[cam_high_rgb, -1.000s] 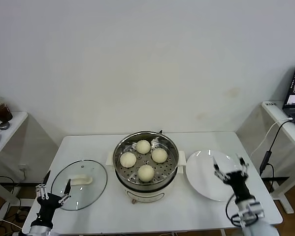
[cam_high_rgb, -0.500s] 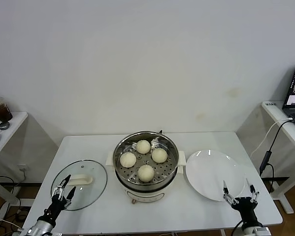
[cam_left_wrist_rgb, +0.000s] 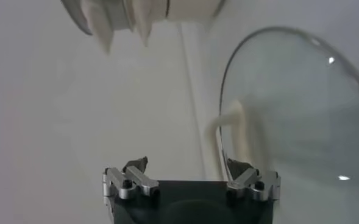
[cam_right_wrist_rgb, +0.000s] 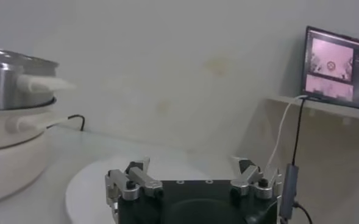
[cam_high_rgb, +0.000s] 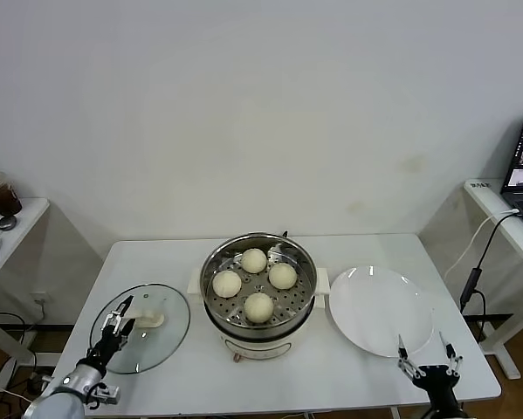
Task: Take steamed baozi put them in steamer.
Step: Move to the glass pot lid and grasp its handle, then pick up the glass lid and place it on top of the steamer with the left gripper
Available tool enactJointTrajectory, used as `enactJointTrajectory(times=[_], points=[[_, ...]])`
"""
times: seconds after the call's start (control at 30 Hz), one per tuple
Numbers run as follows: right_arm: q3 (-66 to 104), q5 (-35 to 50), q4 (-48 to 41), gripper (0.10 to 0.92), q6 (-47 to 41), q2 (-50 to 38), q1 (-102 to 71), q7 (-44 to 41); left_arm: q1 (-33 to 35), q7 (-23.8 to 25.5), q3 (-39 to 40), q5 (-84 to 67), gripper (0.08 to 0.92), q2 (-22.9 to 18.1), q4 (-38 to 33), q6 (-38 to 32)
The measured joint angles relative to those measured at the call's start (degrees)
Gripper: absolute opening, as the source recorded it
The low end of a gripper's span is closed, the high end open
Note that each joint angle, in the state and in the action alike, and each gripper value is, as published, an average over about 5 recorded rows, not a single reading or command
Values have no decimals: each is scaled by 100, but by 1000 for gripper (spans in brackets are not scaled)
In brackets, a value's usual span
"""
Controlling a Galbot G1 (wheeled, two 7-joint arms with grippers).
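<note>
Inside the steamer, four steamed baozi; both grippers' jaws wide, empty.

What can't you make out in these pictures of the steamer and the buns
- Steamer base front: a small control, too small to read in the head view.
- Under the four baozi: hidden by the perforated tray.
- Right gripper: its arm is cut off by the head view's lower edge.
- Laptop screen: blurred in the right wrist view.

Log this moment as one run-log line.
four cream-white baozi in steel steamer | white plate bare | left gripper, right gripper open, low
</note>
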Motion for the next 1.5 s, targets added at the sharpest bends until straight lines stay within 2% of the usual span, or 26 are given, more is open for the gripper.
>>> enactJointTrajectory(times=[0.13,0.23,0.63,0.87,0.97,1.23,1.5], points=[[-2,-40,10,823,0,29,-31,-10,-254,-1,93,60,822,-13,259,12],[-15,-74,10,823,1,45,-53,-18,-411,-3,145,87,790,-31,418,17],[-86,-150,11,823,2,72,-96,-36,-650,66,263,17,472,-37,791,23],[-104,-171,12,823,21,71,-117,-38,-700,-16,264,-169,250,-59,869,-2],[-122,-174,12,823,37,65,-122,-39,-700,-87,247,-273,194,-62,859,-32],[-182,-211,14,823,77,25,-144,-41,-555,-175,147,-572,176,-15,629,-45],[-300,-281,37,823,147,-57,-220,-60,63,-164,-44,-1073,175,248,-353,366]])
